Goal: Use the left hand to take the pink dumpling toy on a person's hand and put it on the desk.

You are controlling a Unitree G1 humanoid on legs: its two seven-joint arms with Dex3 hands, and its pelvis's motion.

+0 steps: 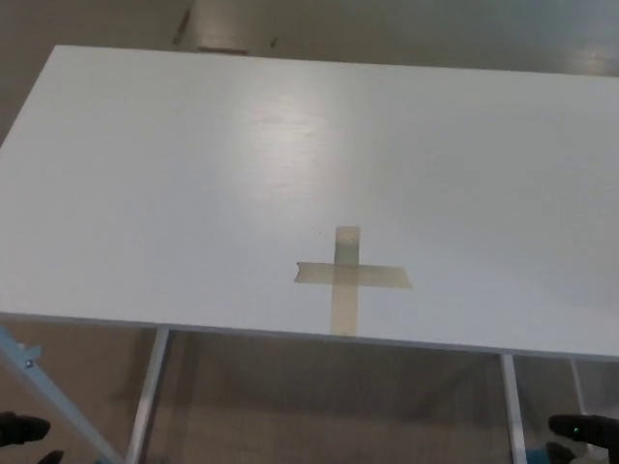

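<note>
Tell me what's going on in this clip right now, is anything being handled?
Nothing is being handled at this moment. The white desk is seen from above with only a cross of tape near its front edge. No pink dumpling toy and no person's hand show. Only dark bits of the robot appear at the bottom corners, below the desk edge: the left hand and the right hand. Too little of either shows to tell its fingers' state. The handover has not begun.

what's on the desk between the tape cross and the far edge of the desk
Nothing: in the head view the white desk is bare from the tape cross to its far edge.
</note>
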